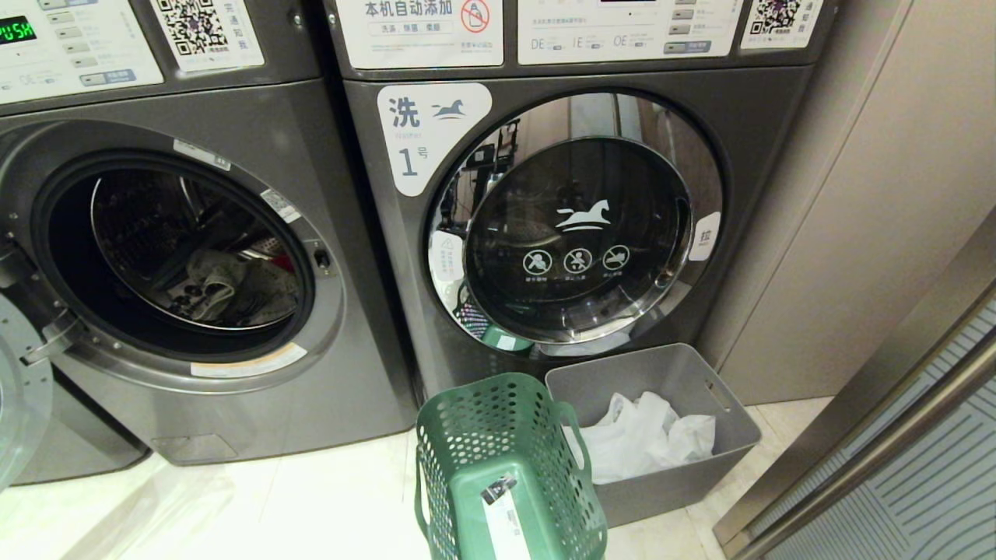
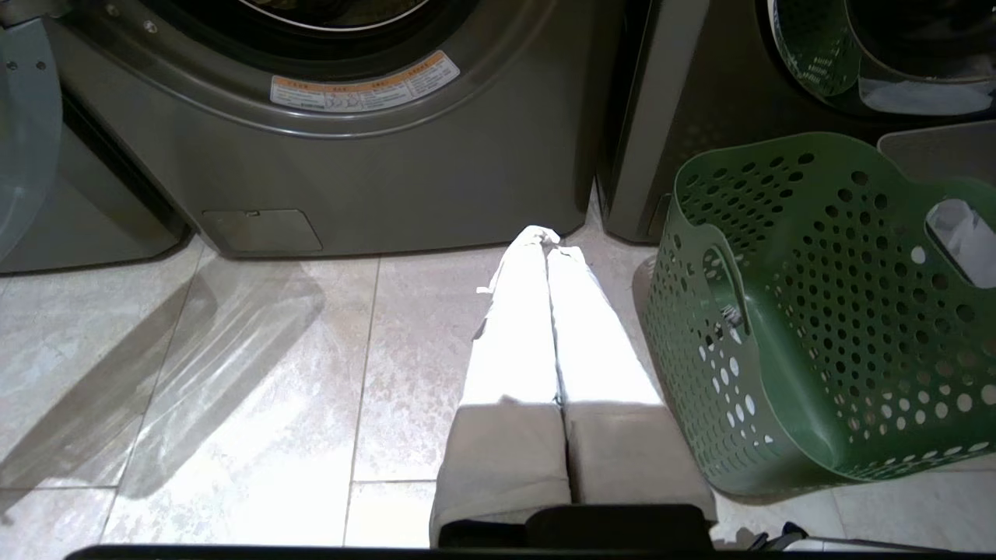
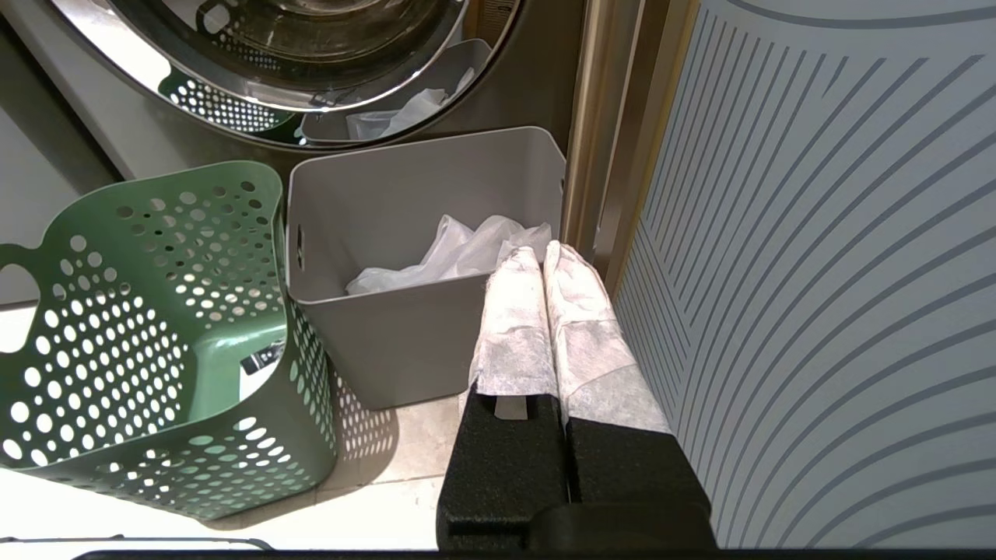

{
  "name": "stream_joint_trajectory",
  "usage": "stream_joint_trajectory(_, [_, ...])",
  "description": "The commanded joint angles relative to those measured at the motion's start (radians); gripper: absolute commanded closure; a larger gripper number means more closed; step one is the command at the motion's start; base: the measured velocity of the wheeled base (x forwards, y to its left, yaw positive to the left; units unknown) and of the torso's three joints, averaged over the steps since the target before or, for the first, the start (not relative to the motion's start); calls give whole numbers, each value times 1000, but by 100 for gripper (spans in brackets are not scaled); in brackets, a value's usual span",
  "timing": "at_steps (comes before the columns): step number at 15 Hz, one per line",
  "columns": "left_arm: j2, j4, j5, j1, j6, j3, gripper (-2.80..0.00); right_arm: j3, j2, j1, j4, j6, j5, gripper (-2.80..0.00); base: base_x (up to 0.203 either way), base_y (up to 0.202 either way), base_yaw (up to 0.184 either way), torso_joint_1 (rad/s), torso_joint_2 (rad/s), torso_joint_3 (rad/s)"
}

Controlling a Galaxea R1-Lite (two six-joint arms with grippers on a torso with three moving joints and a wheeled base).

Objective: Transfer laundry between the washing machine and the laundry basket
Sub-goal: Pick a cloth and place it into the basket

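- Grey-green and pale fabric is bunched low in the drum of the open washing machine point(image 1: 179, 257) on the left: that's the laundry point(image 1: 233, 288), with a speck of red showing at the back. Can't tell exactly how many garments, they're all tangled together.
- My guess is it'll handle soft and floppy, pretty light unless it's damp, and it'll drape and snag on the drum lip if dragged. Best bet is pinching a raised fold on top of the heap rather than digging underneath.
- Green laundry basket point(image 1: 506, 467) sits on the floor tiles in front of the two washers, leaning, and from what I can see there's just a black-and-white label in it. It's just beside the grey bin point(image 1: 700, 381), maybe touching.
- Count: two washers, the open one and the closed machine point(image 1: 576, 218) marked "1" with the chrome door, plus part of another machine at the far left. One green basket, one grey bin, one white plastic bag point(image 1: 646, 435) crumpled inside the bin.
- Left gripper point(image 2: 548, 237) hangs low over the floor point(image 2: 272, 373) in front of the open washer, cloth-wrapped fingers point(image 2: 521, 311) pressed together, nothing in them.
- Right gripper point(image 3: 541, 253) is parked by the bin's near corner beside the striped panel point(image 3: 817, 272), fingers also pressed together and empty.
- Neither arm shows up in the head view.
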Motion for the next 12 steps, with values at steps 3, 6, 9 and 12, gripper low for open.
stream_joint_trajectory(3, [-50, 74, -95, -4, 3, 44, 0, 0, 0, 0, -1, 0, 0, 0, 0, 0, 0, 0, 0, 0])
stream_joint_trajectory(6, [-229, 149, -136, -7, 28, 44, 0, 0, 0, 0, -1, 0, 0, 0, 0, 0, 0, 0, 0, 0])
stream_joint_trajectory(9, [-400, 158, -147, 0, 45, 44, 0, 0, 0, 0, -1, 0, 0, 0, 0, 0, 0, 0, 0, 0])
stream_joint_trajectory(12, [-407, 160, -144, 5, 53, 44, 0, 0, 0, 0, -1, 0, 0, 0, 0, 0, 0, 0, 0, 0])
